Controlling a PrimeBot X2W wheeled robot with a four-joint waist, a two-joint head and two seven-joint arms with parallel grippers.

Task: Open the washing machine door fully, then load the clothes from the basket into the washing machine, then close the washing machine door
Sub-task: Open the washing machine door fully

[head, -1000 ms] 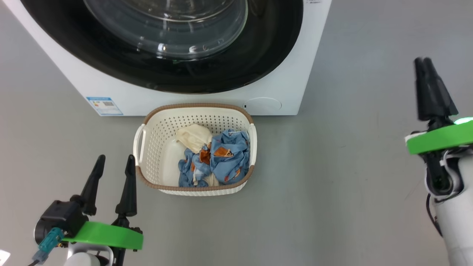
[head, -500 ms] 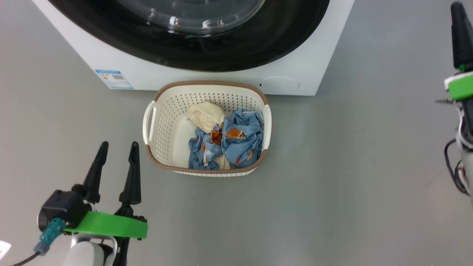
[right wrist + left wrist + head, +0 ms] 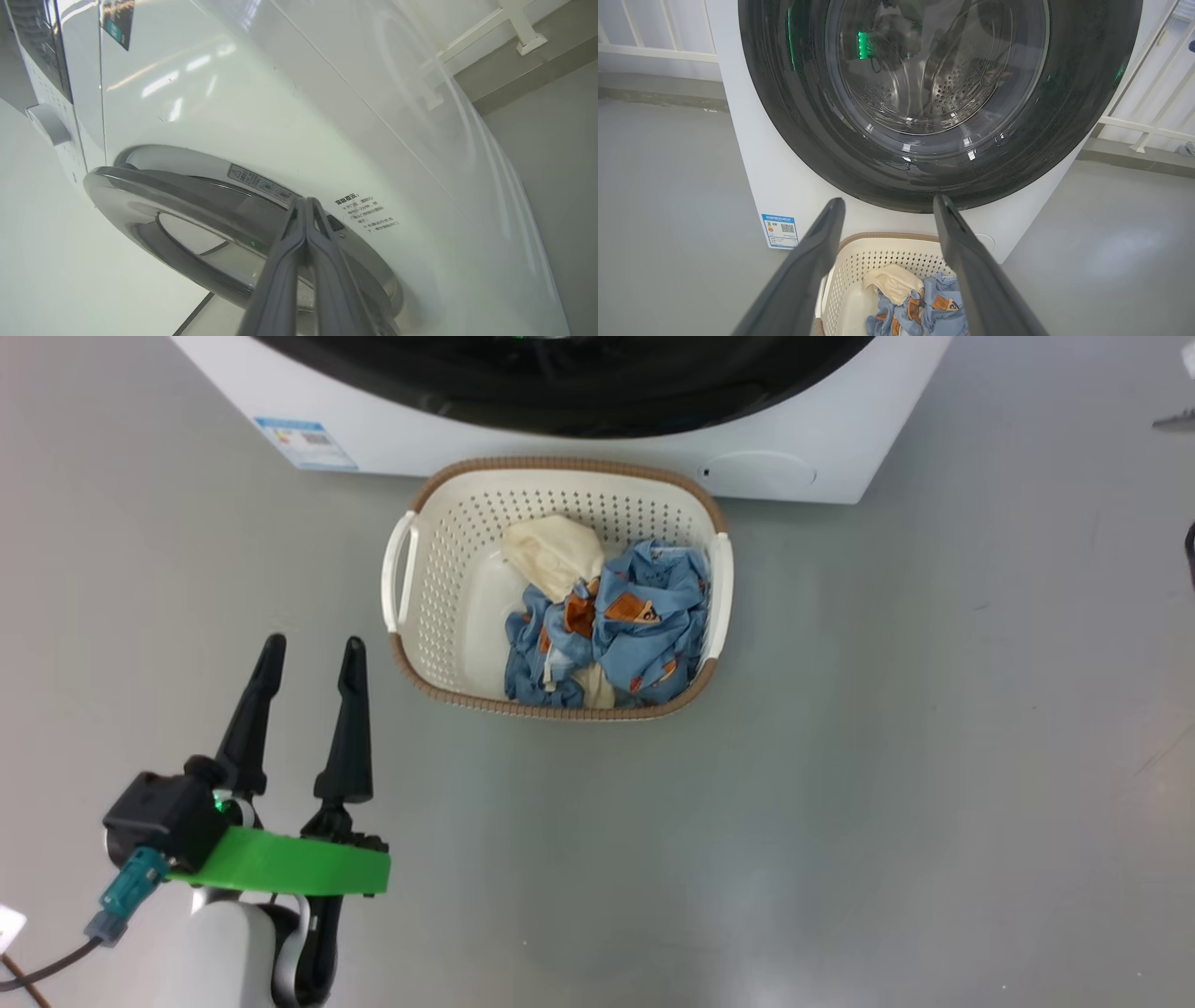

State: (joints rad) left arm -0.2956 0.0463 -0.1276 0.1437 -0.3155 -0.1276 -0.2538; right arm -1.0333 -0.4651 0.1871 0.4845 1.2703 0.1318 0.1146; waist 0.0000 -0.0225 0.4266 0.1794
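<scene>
The washing machine door (image 3: pixel 794 140) stands ajar on the white washing machine (image 3: pixel 747 186). The right gripper (image 3: pixel 306 205) points at the rim of the door, its jaws pressed together and holding nothing. To open the door well, the tips should probably hook behind the rim and pull in an arc, not straight out. The basket (image 3: pixel 439 569) with the clothes (image 3: pixel 644 625) stands on the floor just before the machine; the left gripper (image 3: pixel 313 644) hovers beside it, jaws wide and empty.
</scene>
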